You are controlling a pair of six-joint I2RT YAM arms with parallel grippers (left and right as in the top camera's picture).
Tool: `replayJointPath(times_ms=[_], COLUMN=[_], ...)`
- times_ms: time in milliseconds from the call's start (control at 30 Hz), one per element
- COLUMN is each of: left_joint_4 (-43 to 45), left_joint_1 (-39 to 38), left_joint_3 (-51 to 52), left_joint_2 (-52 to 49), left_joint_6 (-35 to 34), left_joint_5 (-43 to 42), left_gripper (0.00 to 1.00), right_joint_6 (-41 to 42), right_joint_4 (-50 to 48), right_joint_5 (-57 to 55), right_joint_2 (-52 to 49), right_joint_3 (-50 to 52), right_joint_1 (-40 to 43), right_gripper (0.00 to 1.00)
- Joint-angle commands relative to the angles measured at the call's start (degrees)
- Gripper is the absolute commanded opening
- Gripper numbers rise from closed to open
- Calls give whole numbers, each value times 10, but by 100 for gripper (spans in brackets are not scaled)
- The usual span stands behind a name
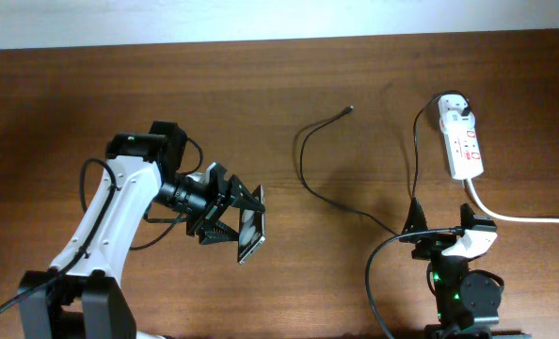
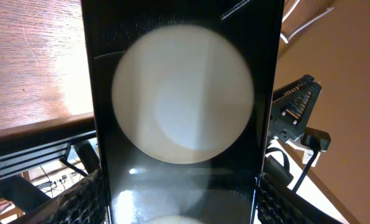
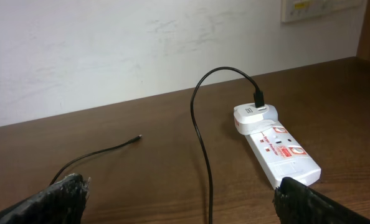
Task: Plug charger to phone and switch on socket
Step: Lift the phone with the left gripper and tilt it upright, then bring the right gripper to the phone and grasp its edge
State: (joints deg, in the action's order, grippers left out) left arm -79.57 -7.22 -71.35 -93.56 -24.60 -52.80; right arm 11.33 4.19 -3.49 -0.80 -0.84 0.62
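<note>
Left tool point(image 1: 232, 221) pinches the phone point(image 1: 251, 234) on edge; right tool point(image 1: 444, 228) hangs spread, empty. With the charger point(image 1: 299, 158) tip lying well apart, pushing it in could twist the phone loose.

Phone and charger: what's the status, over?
Left gripper shut on phone. Right gripper open, empty. Charger connector loose on table, adapter in power strip. Nothing blocking.

— What sits on the dark brown wooden table point(image 1: 261, 85)?
— Near the far right corner, a long white power strip point(image 1: 462, 141); its thick white cord point(image 1: 524, 218) crosses the right edge. A thin black charger cable point(image 3: 193, 112) snakes toward the middle.
</note>
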Motion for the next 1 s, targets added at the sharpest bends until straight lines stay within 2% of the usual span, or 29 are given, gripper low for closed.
replayJointPath(times_ms=[0,267,367,700,767,900,967], left_joint_4=[-2,4,41,137,159,234,254], left_joint_1=[0,0,0,0,0,0,0], left_joint_3=[-4,-4,-4,-4,-4,-4,-4], left_joint_2=[-2,-2,-2,-2,-2,-2,-2], left_joint_6=[12,12,34,35,23,-38,-65], left_joint_5=[-30,-30,-29,-30,-30,-30,-30], left_gripper=[63,62,62,63,63,63,64], right_joint_6=[-6,-6,-6,-3,57,349,486], right_joint_4=[1,1,1,3,-3,-15,-14], right_joint_5=[3,3,3,27,111,371,554], right_joint_2=[4,4,4,4,4,4,4], right_joint_3=[5,5,5,5,5,5,5], right_joint_1=[2,2,2,2,2,2,2], right_gripper=[99,99,99,99,99,99,99])
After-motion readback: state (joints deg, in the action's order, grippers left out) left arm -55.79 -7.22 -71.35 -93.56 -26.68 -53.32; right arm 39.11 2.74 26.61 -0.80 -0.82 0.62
